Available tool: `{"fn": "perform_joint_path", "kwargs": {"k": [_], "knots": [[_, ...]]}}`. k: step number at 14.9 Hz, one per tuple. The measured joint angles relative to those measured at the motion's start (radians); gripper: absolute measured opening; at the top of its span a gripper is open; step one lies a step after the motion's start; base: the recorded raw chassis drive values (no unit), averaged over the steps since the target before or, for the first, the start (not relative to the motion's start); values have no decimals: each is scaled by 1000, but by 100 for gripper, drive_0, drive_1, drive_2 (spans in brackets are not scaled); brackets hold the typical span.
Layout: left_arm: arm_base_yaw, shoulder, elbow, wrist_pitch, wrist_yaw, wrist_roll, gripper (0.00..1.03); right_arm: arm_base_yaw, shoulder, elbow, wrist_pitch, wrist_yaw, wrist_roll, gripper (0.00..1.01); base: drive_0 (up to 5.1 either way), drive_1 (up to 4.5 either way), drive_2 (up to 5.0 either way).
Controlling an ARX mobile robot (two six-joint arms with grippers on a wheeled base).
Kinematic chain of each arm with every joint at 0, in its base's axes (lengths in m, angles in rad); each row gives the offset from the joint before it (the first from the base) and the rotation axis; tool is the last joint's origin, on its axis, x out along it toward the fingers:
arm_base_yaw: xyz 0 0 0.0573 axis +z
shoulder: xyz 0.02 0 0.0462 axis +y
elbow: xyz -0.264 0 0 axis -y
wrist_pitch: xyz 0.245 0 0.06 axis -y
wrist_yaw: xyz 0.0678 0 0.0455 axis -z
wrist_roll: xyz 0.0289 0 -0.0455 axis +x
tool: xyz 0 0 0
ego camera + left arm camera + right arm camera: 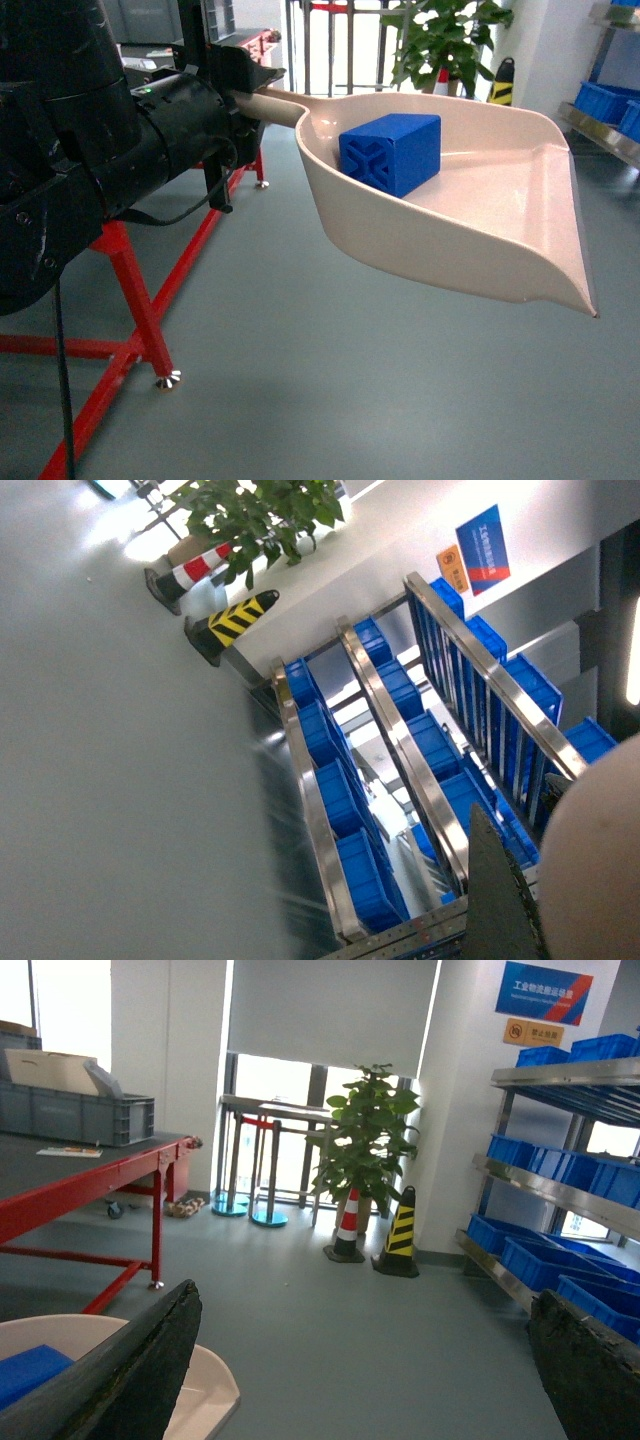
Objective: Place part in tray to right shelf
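The blue part (392, 150) lies inside the beige tray (480, 240), which hangs level in the air above the floor. My left gripper (248, 100) is shut on the tray's handle at the upper left. In the left wrist view one dark finger (497, 900) lies against the beige tray (600, 870). The right shelf (610, 135) stands at the far right edge and shows closer in the wrist views as a metal rack (560, 1185) (400, 740). My right gripper (365, 1300) is open over bare floor, with the tray's corner (205, 1390) and the part (25, 1370) at its lower left.
A red-framed table (130, 290) stands on the left, carrying a grey crate (70, 1100). A potted plant (365, 1130) and two striped cones (348, 1225) (400, 1235) stand by the back wall. Blue bins (545, 1260) fill the shelf levels. Grey floor lies between.
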Motion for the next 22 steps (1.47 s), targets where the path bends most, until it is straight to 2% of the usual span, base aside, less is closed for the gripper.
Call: {"fn": "perform_joint_path", "kwargs": {"k": [5,10,22], "knots": [[13,0,0,-3,-12,2,12,-1,8,0,-2,1,0,98,-12,421,-446],[-3,0,0,1,2,2,12,-1,6,0,0,1,0,98,-12,421,-446],[0,0,0,1,-1,2,12,-1,5,0,1,1,0,98,-12,421,-446]]}}
